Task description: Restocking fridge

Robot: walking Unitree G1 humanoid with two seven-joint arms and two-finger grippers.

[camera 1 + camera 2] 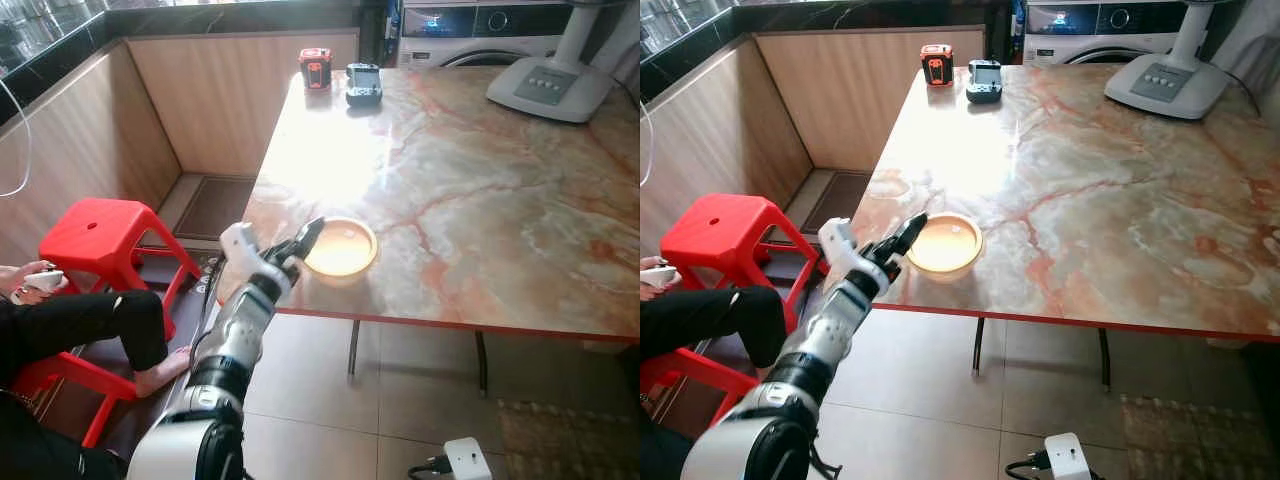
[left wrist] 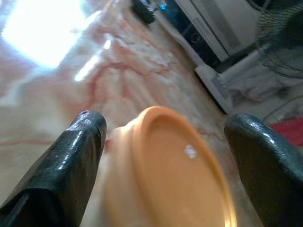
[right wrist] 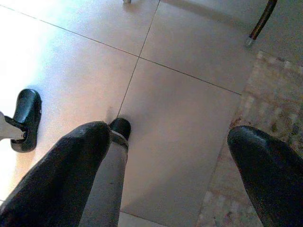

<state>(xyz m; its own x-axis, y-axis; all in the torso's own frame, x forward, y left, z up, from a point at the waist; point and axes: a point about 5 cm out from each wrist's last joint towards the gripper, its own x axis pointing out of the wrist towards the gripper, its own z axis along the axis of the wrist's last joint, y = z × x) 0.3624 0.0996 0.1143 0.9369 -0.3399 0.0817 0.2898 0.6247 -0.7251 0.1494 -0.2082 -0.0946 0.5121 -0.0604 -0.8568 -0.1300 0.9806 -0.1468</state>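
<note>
A round orange container (image 1: 340, 248) sits on the marble table (image 1: 480, 180), close to its front left corner. In the left wrist view the orange container (image 2: 175, 170) has an open top with a small white mark inside. My left gripper (image 1: 305, 243) is stretched out to the container's left side at rim height. It is open, with one black finger (image 2: 80, 151) on each side of the container. I cannot tell whether the fingers touch it. My right gripper (image 3: 168, 132) hangs open over the tiled floor, holding nothing.
A red stool (image 1: 95, 235) and a seated person's leg (image 1: 100, 320) are left of my arm. A white fan base (image 1: 550, 88), a red device (image 1: 316, 67) and a dark device (image 1: 363, 83) stand at the table's far side. A white power adapter (image 1: 465, 460) lies on the floor.
</note>
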